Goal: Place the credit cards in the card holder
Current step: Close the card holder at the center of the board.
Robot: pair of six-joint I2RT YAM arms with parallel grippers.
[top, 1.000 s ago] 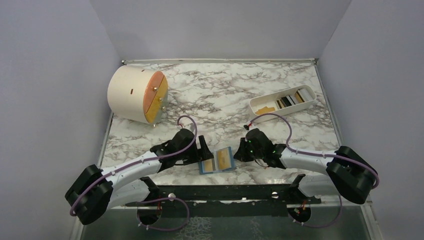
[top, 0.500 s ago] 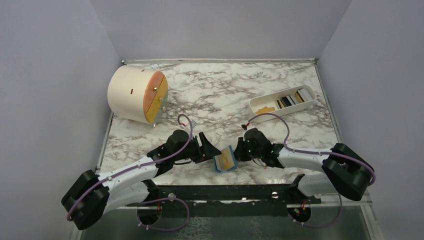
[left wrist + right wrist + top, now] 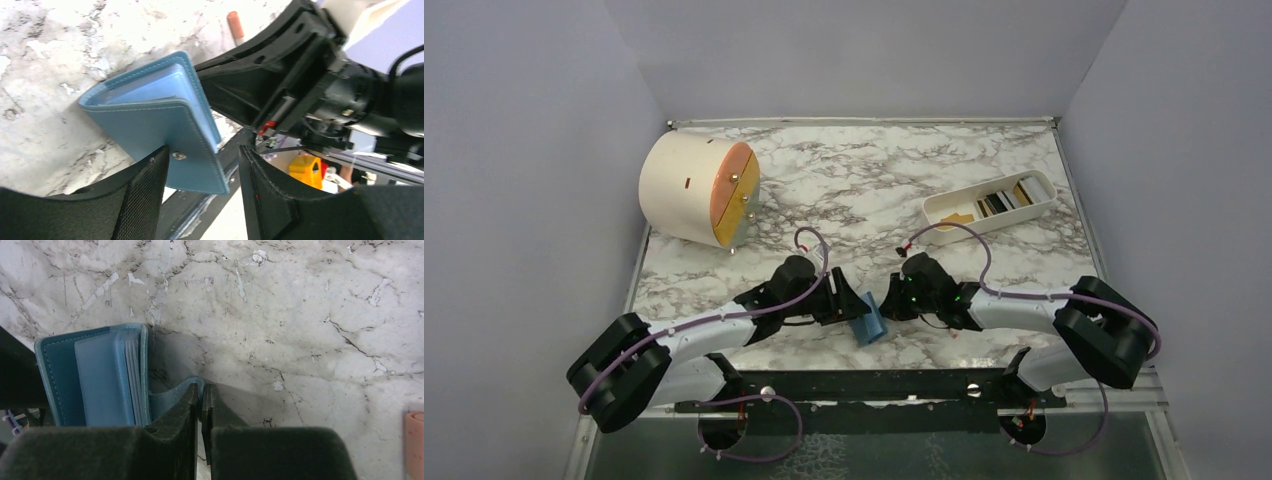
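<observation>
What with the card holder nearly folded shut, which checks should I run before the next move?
1. Card holder nearly closed, on edge between the claws: ok.
2. Left claw open, astride the snap cover: ok.
3. Right claw shut at the other flap, pinching it: ok.
4. Card inside the holder: cannot tell.
5. Credit cards lie in the white tray, not loaded: not ok.

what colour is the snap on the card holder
Silver snap on the teal-blue card holder; the left wrist view shows it best.
</observation>
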